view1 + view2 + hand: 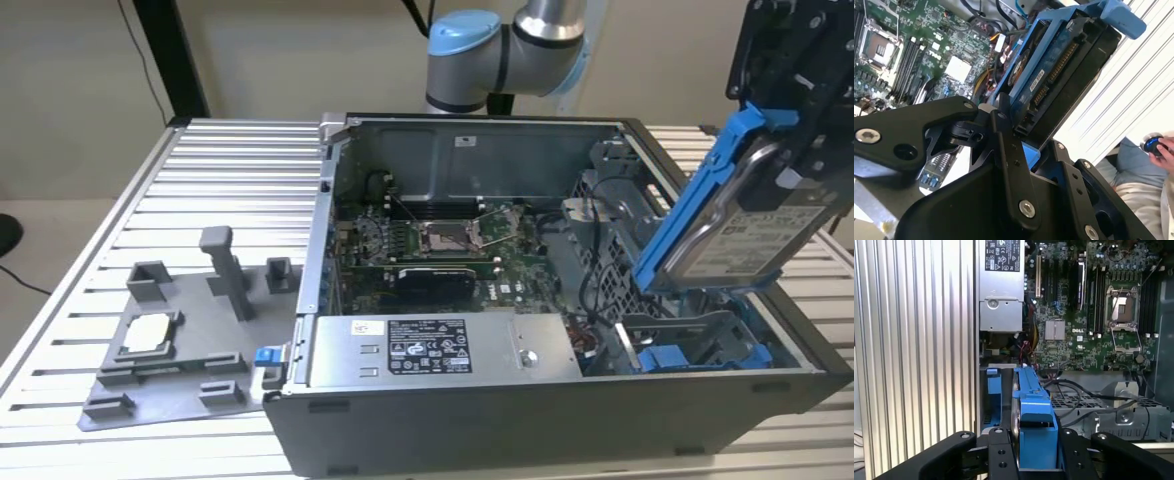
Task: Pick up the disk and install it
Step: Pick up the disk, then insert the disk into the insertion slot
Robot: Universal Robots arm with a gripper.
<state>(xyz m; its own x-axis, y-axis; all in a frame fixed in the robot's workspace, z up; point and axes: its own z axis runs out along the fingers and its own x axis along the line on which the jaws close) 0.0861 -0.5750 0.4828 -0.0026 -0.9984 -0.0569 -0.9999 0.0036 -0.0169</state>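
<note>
The disk (727,235), a silver-grey drive with a white label in a blue carrier, hangs steeply tilted over the open computer case's (441,410) end at the exterior view's right. My gripper (805,165) is shut on its upper end. Below it sits the drive bay (667,355) with blue fittings. In both wrist views the black fingers (1004,135) clamp the disk (1054,70) from both sides. The first wrist view looks along the blue carrier (1034,410), held in my gripper (1034,447), toward a blue-edged slot (994,382) in the case.
Inside the case lie the motherboard (441,240), cables and a grey power supply (441,345). On the slatted table, a grey fixture plate (200,375) carries a small square chip (147,330). The arm's base (507,50) stands behind the case. A person's hand (1156,146) shows beside the table.
</note>
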